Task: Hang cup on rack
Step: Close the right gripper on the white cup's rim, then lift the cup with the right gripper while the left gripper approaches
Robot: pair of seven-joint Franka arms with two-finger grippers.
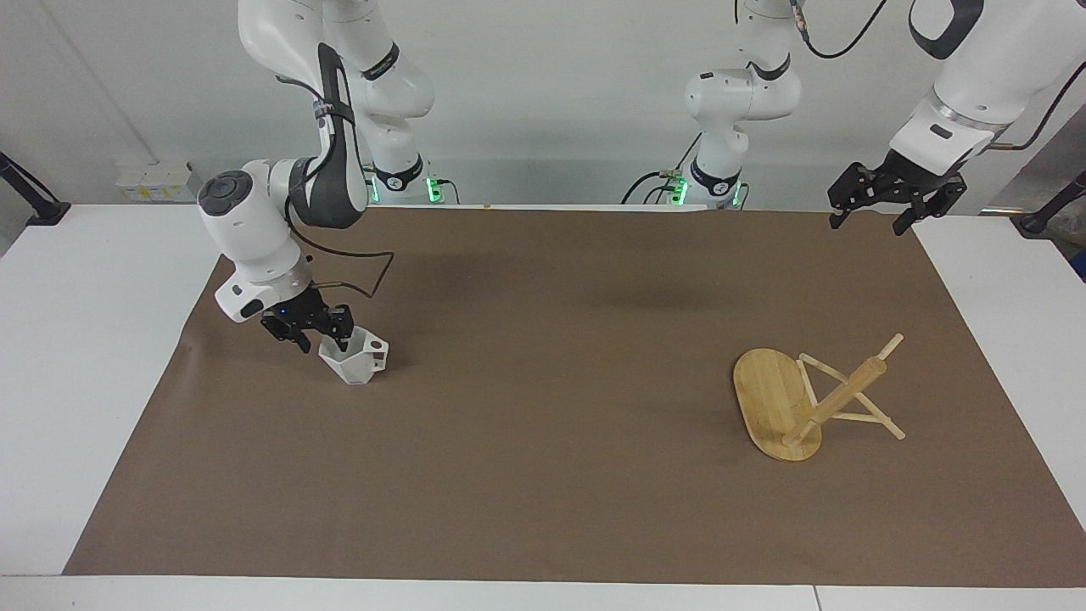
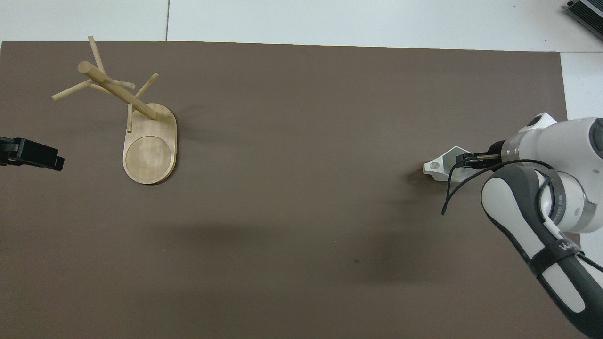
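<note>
the right pincer (image 1: 325, 338) straddles the rim of the cup (image 1: 355, 360) at the facing view's left; whether it grips i cannot tell. the rack (image 1: 793, 406) stands lower right. the left pincer (image 1: 874, 204) waits open, upper right, over the table (image 1: 543, 475).

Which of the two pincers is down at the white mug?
The right pincer, at the rim of the small white faceted mug on the brown mat. The left pincer waits raised over the mat's edge, open.
</note>
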